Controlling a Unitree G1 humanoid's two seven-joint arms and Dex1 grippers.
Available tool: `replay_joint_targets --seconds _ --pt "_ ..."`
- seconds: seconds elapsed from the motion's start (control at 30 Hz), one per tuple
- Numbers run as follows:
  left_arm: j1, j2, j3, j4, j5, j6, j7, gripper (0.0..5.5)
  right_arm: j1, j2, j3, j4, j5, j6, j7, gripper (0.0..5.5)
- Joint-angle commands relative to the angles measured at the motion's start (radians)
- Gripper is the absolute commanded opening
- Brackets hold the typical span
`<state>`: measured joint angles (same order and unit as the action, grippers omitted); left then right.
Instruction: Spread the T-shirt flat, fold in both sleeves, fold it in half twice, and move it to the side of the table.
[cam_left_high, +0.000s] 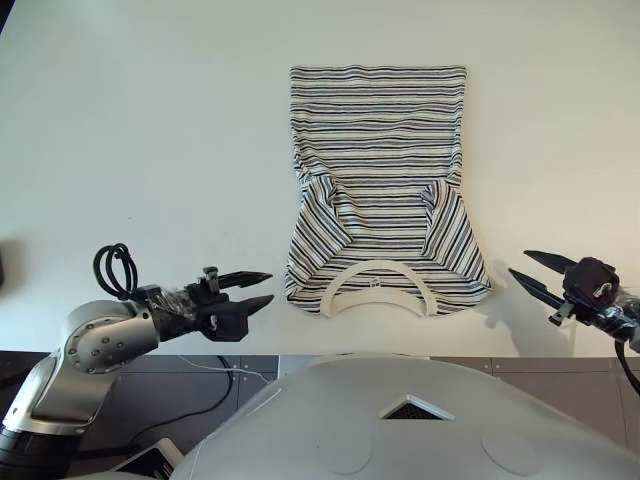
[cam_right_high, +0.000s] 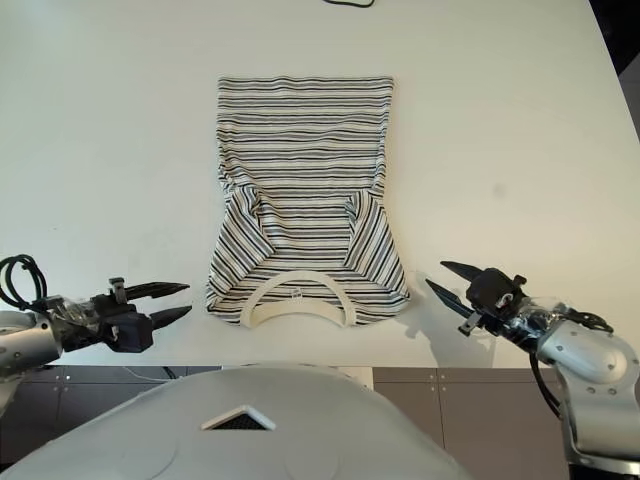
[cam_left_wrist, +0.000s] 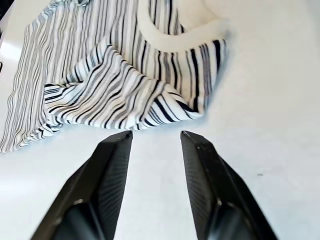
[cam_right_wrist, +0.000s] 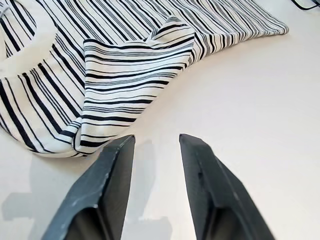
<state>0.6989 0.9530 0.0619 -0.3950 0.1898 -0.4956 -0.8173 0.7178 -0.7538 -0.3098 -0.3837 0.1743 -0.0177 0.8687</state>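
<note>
Holding left gripper (cam_left_high: 271, 286) and right gripper (cam_left_high: 518, 262) with fingers apart, just short of the striped T-shirt (cam_left_high: 378, 170), judging it limp and light, favouring pinching shoulder corners ahead of fingertips.

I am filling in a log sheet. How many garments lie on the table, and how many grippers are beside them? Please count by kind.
T-shirt, striped: 1
Grippers, both open: 2 (left gripper, right gripper)
Total: 3

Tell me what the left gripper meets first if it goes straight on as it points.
Probably the T-shirt, its near corner just ahead of the open left gripper; height over the table is unclear.
</note>
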Motion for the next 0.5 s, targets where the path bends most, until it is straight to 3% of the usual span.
replay_joint_targets --seconds 0.03,0.23,0.5 --pt "-0.015 -0.006 -0.057 0.120 0.159 -0.173 0.076 2.04 -0.019 -0.017 -0.003 0.037 -0.031 -0.039 0.008 1.90" --pt "-0.149 -0.085 -0.130 0.254 0.426 -0.322 0.292 2.04 -0.088 -0.027 0.026 0.044 -0.027 -0.024 0.026 1.90" --pt "-0.216 -0.101 -0.185 0.275 0.531 -0.354 0.423 2.04 -0.105 -0.014 0.059 0.023 -0.033 -0.007 0.022 1.90"
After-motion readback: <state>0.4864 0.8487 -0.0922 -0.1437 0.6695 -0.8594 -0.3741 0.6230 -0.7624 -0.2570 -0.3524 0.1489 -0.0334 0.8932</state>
